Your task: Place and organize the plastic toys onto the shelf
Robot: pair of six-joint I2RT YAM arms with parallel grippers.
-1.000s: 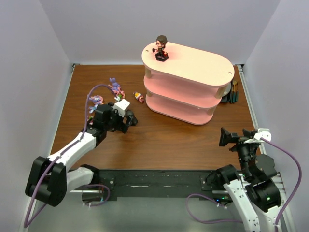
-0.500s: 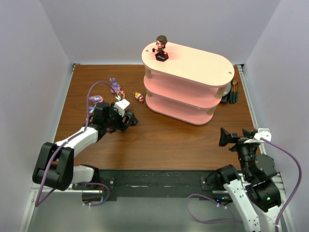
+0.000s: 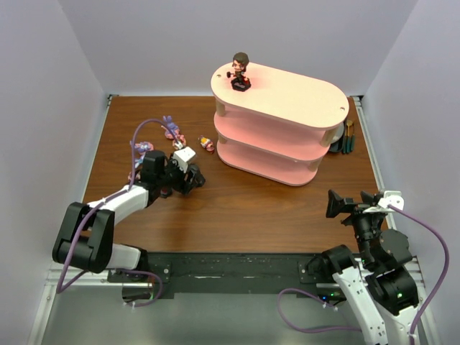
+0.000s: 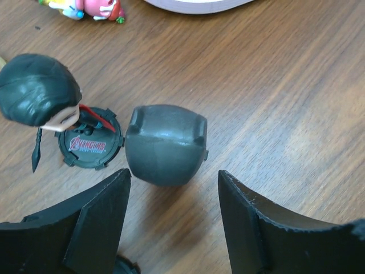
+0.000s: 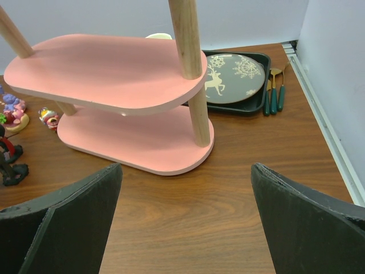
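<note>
Now: left jaws bracket the masked figurine, so square up before the pinch

Left gripper [image 4: 174, 191] is low over the tabletop [image 4: 285, 85]. Jaws are spread, one on each side of the black-masked figurine [image 4: 165, 145] at frame centre in the wrist view. No contact visible. Only its big dark head shows; body and base are hidden beneath it. The head sits nearer the finger [image 4: 97, 222] at lower left. The black-haired figurine [image 4: 40, 88] on its printed base stands just beside it, at centre left.

My read: centre the head between the fingers first. Otherwise the rounded head likely slips out, or the neighbour gets knocked. Lift straight up, then go to the shelf [image 3: 295, 93] at upper right of the overhead frame. The brown-haired figurine [image 3: 240, 70] already stands on its top board.

Right gripper [image 5: 185, 228] is idle, jaws wide apart, holding nothing.
</note>
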